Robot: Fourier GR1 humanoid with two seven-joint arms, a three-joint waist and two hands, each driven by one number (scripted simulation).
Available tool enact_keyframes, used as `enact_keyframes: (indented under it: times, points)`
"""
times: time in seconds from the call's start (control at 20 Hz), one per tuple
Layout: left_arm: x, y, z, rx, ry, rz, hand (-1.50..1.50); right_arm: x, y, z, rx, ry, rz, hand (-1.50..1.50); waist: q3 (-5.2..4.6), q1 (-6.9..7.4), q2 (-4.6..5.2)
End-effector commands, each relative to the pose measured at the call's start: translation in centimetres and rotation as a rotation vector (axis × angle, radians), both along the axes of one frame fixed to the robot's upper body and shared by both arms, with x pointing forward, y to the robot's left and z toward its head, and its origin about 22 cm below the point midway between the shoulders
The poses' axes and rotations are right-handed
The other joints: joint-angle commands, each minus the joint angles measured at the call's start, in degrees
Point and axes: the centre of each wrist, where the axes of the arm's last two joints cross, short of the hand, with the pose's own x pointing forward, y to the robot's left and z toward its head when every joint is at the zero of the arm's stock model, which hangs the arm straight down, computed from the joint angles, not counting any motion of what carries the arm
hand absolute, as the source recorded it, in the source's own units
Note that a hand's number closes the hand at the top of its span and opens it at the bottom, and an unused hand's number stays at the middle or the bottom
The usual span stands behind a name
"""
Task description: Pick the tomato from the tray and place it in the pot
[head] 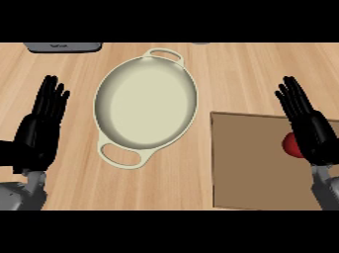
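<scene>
Seeing my right hand (312, 132) spread beside the tomato (291, 144) on the tray (252, 163); left hand (40, 127) spread, pot (146, 106) between them.

Each grey forearm (15, 195) ends in a black, slender-fingered robot hand (37, 131).

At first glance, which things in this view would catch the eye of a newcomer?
The large cream pot with two handles lies in the middle of the wooden counter. The red tomato sits on the brown tray at lower right, partly hidden by the open right hand. The left hand rests open at left.
</scene>
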Motion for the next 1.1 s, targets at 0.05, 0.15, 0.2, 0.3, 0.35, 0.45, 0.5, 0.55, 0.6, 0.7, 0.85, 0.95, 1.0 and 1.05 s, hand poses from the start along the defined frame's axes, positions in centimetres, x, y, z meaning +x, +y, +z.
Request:
enact_keyframes:
  times: [0.05,0.15,0.2,0.3,0.35,0.45,0.5,0.55,0.6,0.7,0.85,0.95,1.0,1.05]
  points:
    - [-0.8,-1.0,-0.8,-0.007,0.100,-0.098,0.00,-1.0,-4.6,-1.0,-0.107,0.028,-0.292,-1.50,-0.60,-0.52,-0.05]
    - [-2.0,-1.1,-2.3,-0.006,0.191,-0.178,0.00,-1.5,-9.6,-0.2,-0.207,0.034,-0.520,-1.50,-0.66,-1.61,0.05]
    - [-2.3,-1.3,-2.7,-0.020,0.234,-0.201,0.00,-2.4,-12.0,-0.3,-0.260,0.042,-0.627,-1.50,-0.65,-2.93,0.11]
    - [-2.1,-2.0,-2.8,-0.033,0.225,-0.218,0.00,-7.0,-17.2,-3.5,-0.573,0.355,-0.784,-1.50,-2.13,-5.19,3.97]
    - [-2.5,-2.6,-3.0,-0.054,0.255,-0.266,0.00,-8.4,-17.4,-5.7,-0.524,0.475,-0.902,-1.50,-1.37,-3.92,3.34]
    - [-2.8,-3.6,-3.5,-0.066,0.290,-0.337,0.00,-8.8,-17.7,-6.9,-0.550,0.546,-1.056,-1.50,-0.99,-0.82,1.91]
    - [-3.1,-3.6,-4.0,-0.051,0.326,-0.367,0.00,-8.6,-16.8,-7.7,-0.594,0.568,-1.073,-1.50,-0.93,0.68,1.47]
    - [-2.8,-3.1,-4.3,-0.047,0.351,-0.379,0.00,-8.1,-16.7,-7.1,-0.630,0.577,-1.080,-1.50,-0.95,0.75,0.93]
    - [-3.0,-4.2,-3.5,-0.055,0.356,-0.424,0.00,-7.3,-15.6,-7.8,-0.681,0.586,-1.048,-1.50,-0.78,1.67,0.60]
    - [-2.1,-3.5,-4.3,-0.052,0.356,-0.409,0.00,-5.6,-13.7,-6.7,-0.758,0.609,-0.986,-1.50,-0.91,1.51,0.48]
    - [-2.8,-3.5,-3.8,-0.070,0.350,-0.408,0.00,-4.6,-12.0,-3.8,-0.804,0.692,-0.943,-1.50,-1.00,1.27,-0.08]
    - [-1.9,-2.6,-4.1,-0.046,0.348,-0.393,0.00,-3.1,-12.0,0.2,-0.844,0.715,-0.928,-1.50,-0.98,0.55,-0.14]
    - [-2.6,-4.2,-4.1,-0.071,0.380,-0.384,0.00,-2.5,-11.1,2.1,-0.833,0.723,-0.920,-1.50,-1.00,0.45,-0.35]
    - [-1.5,-3.3,-3.9,-0.077,0.373,-0.382,0.00,-2.0,-9.6,3.3,-0.811,0.721,-0.914,-1.50,-1.01,0.07,-0.29]
